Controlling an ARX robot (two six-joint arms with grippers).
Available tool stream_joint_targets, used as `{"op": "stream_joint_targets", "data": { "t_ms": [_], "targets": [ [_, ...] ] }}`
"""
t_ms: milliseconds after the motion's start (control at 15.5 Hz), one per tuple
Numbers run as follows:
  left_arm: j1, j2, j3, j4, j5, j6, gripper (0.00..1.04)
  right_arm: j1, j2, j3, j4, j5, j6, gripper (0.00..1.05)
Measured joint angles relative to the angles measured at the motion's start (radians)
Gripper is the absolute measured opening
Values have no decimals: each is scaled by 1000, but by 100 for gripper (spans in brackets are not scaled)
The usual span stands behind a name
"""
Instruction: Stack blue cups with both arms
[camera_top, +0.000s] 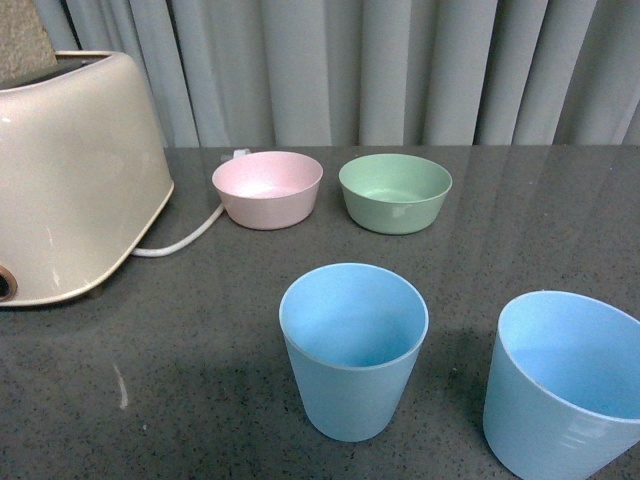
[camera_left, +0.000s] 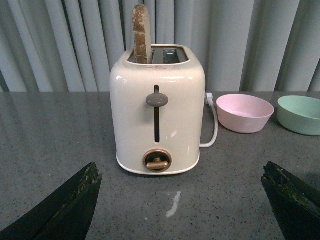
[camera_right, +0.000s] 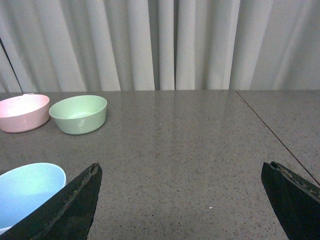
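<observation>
Cream toaster (camera_top: 70, 170) holding a bread slice (camera_left: 141, 34) is sitting beside a pink bowl (camera_top: 267, 188) and green bowl (camera_top: 395, 192) on the speckled grey tabletop (camera_top: 200, 380) before grey curtains (camera_top: 400, 70). In front, one blue cup (camera_top: 353, 348) and a second blue cup (camera_top: 565, 385) are standing empty and apart, while the left hand (camera_left: 180, 167) and right hand (camera_right: 181, 166) are hovering spread wide, gripping nothing.

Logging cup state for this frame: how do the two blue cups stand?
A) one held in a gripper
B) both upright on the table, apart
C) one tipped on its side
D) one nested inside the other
B: in the front view the middle blue cup and the right blue cup stand upright, mouths up, with bare table between them.
</observation>
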Motion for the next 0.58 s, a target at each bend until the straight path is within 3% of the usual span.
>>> {"op": "stream_joint_targets", "data": {
  "t_ms": [194,259,388,582],
  "targets": [
    [0,0,0,0,0,0,98,-3,3,2,-18,-10,6,98],
    [0,0,0,0,0,0,98,-48,93,56,-153,-122,57,98],
    [0,0,0,0,0,0,98,-58,244,127,-111,-193,125,98],
    [0,0,0,0,0,0,98,3,406,303,5,-195,131,98]
  ]
}}
